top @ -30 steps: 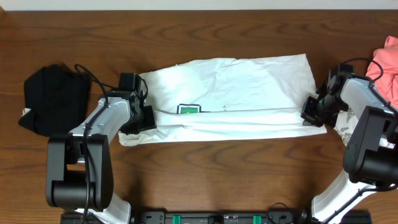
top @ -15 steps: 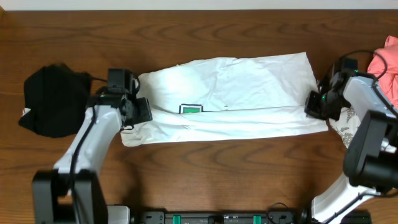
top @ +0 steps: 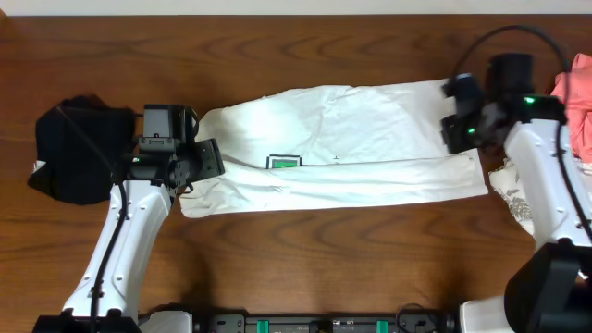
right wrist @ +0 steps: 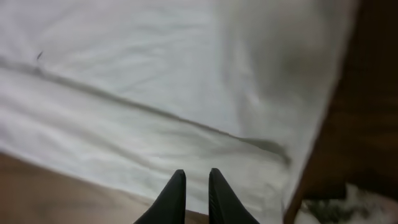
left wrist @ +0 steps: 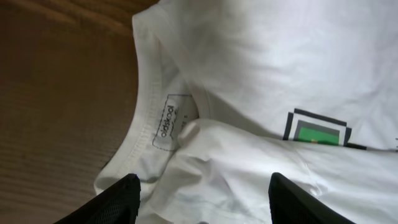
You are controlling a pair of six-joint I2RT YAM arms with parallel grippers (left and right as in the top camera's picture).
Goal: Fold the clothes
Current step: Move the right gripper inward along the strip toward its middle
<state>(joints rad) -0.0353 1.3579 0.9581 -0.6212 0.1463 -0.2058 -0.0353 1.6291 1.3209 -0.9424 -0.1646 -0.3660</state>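
Lifting off the white T-shirt (top: 370,129): left gripper (left wrist: 208,196) jaws wide, empty; right gripper (right wrist: 193,186) jaws nearly closed, empty. Lengthwise fold lies beneath both; crosswise fold likely next.

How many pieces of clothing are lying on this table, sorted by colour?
white T-shirt: 1
black garment: 1
pink garment: 1
white leaf-patterned cloth: 1
Total: 4

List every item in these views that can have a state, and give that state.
white T-shirt, folded lengthwise, lying flat.
black garment, bunched in a heap.
pink garment, crumpled, partly out of frame.
patterned cloth, crumpled, partly hidden.
left gripper, open, empty.
right gripper, shut, empty.
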